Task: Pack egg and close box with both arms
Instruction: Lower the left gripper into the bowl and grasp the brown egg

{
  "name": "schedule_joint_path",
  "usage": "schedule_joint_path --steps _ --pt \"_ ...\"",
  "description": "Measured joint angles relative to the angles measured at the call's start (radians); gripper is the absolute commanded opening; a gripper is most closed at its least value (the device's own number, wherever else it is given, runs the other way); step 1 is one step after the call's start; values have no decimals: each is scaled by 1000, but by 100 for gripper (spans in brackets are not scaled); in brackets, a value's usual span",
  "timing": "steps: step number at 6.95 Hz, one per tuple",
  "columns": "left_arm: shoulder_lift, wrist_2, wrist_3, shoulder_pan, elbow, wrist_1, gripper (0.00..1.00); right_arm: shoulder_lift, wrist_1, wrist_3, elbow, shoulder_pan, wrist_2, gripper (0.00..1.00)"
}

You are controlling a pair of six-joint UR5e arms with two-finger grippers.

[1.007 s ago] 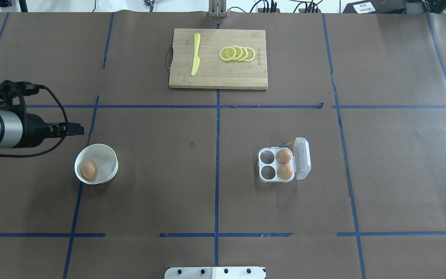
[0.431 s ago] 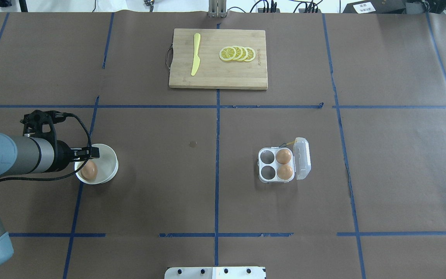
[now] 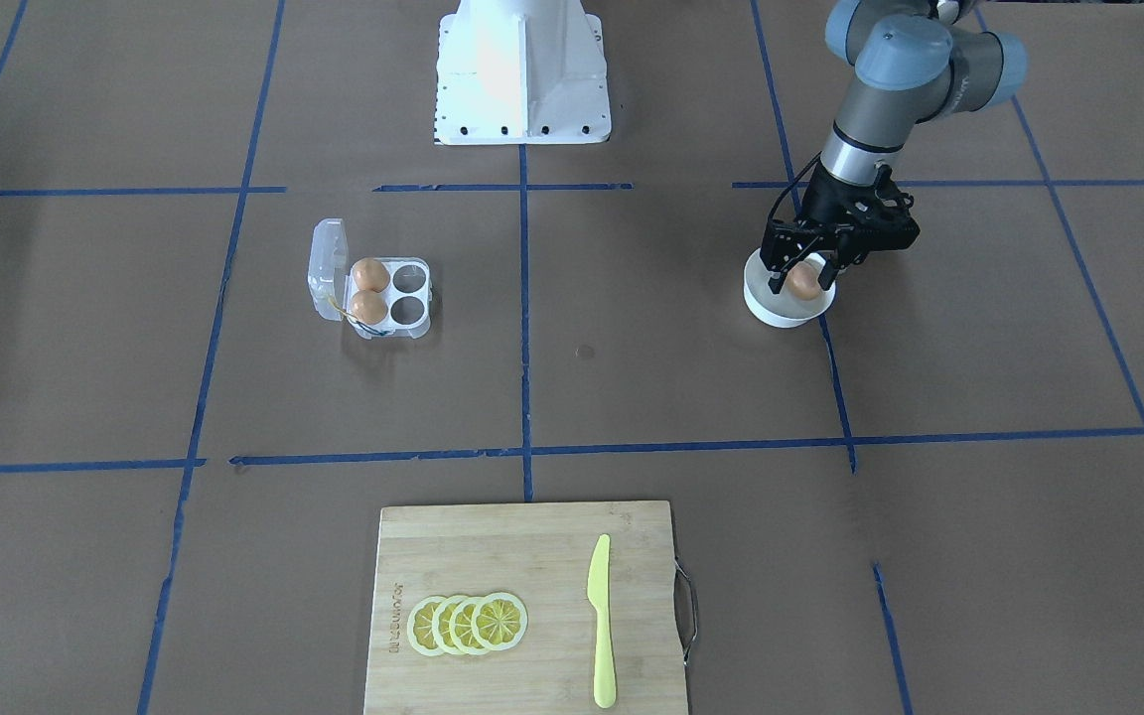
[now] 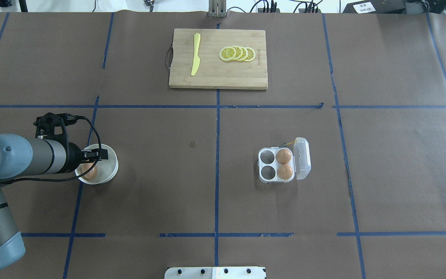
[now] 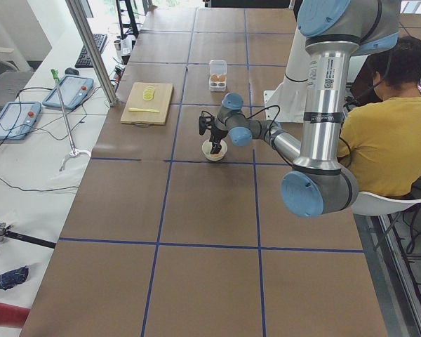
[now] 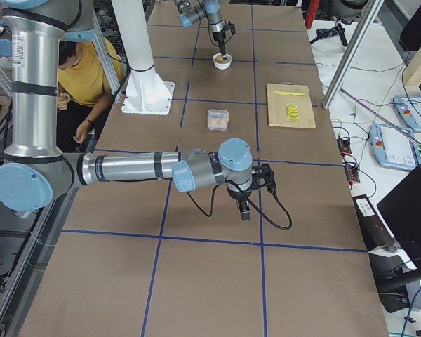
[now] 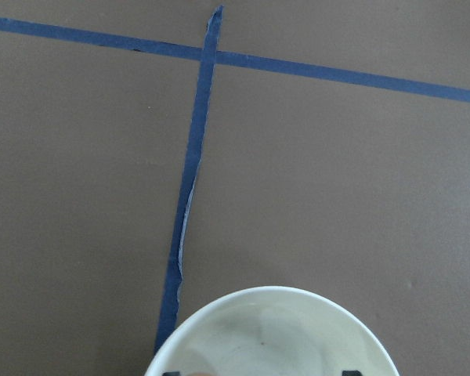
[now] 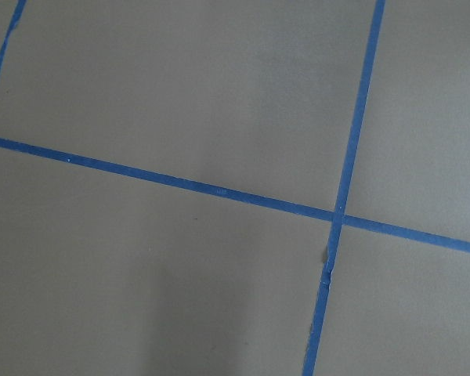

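Observation:
One egg (image 3: 805,282) lies in a round white bowl (image 3: 781,314) on the robot's left side of the table. My left gripper (image 3: 803,266) hangs over the bowl, open, with a finger on each side of the egg; I cannot tell if they touch it. The overhead view shows the gripper (image 4: 95,161) covering part of the egg (image 4: 88,171). The left wrist view shows the bowl's rim (image 7: 274,294). The clear box (image 4: 266,165) stands open, lid (image 4: 302,159) to its right, two eggs (image 4: 283,156) in the right cups. My right gripper (image 6: 244,208) hovers over bare table; it is open.
A wooden cutting board (image 4: 218,73) with a yellow knife (image 4: 195,54) and lemon slices (image 4: 237,53) lies at the far side. The white pedestal base (image 3: 522,70) stands at the robot's edge. An operator in yellow (image 5: 386,140) sits beside the table.
My left arm has swung in from the left and come down over the bowl, so the open gripper now sits around the egg. The box and its eggs have not moved.

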Motion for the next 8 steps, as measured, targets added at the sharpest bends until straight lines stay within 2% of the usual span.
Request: schedule_joint_path --steps 4,8 --pt "-2 0 6 21 -13 82 75 0 -1 0 -1 0 0 100" --pt "-5 -1 12 51 -2 91 76 -1 -1 0 -2 0 0 100"
